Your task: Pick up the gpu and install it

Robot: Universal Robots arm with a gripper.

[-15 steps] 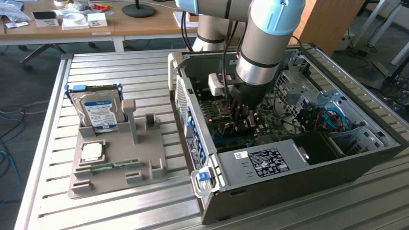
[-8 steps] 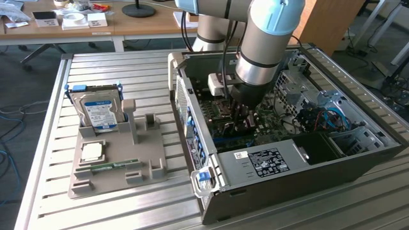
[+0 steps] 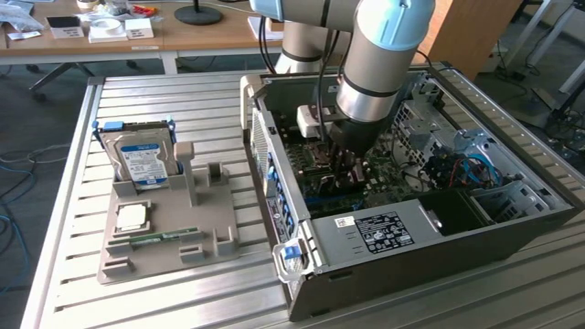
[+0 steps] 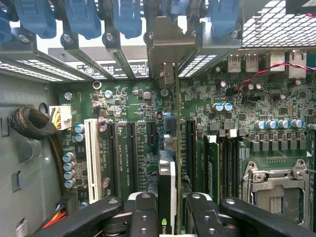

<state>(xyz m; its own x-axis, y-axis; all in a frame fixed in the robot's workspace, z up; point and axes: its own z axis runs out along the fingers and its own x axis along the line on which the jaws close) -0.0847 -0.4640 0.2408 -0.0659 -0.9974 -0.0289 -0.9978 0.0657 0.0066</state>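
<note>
Gripper (image 4: 168,207) clamps the gpu (image 4: 167,173) edge-on between its fingers, above the motherboard (image 4: 133,108).

1 gpu (image 4: 167,187), 1 hard drive (image 3: 142,161), 1 memory stick (image 3: 164,238), 1 computer case (image 3: 412,240), perhaps 5 blue slot clips (image 4: 127,17).

Exterior view: even, bright room light; pale glare on the slatted worktop (image 3: 183,295); computer case (image 3: 393,260) interior shadowed. Wrist view: circuit board (image 4: 148,113) well lit and sharp; near fingers (image 4: 143,212) dark, soft-focused.
</note>
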